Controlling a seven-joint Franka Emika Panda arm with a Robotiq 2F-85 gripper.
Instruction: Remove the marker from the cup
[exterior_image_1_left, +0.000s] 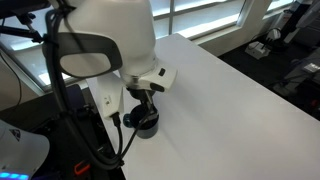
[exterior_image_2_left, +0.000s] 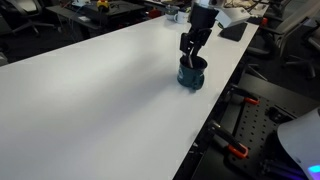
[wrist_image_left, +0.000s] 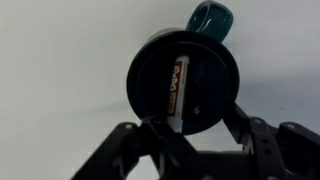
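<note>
In the wrist view the white desk is filling the left side, bare. At centre the cup is sitting upright on it, dark, round, seen from above. The marker is lying inside the cup against the dark interior, reddish with a paler strip, running near to far. Its near end reaches over the rim. The cup's stubby teal handle is sticking out on the far right side. The hand is hanging over the near rim, released. Its two fingers are spreading wide to either side and gripping nothing. Whether they are touching the rim, cannot tell.

In an exterior view, dark cables are hanging at left. The white arm is blocking much of the frame, and the hand is pointing down right above the cup near the desk's left edge.

In an exterior view the desk is spreading left. The hand is dipping onto the cup close to the right edge. The marker is just visible here.
</note>
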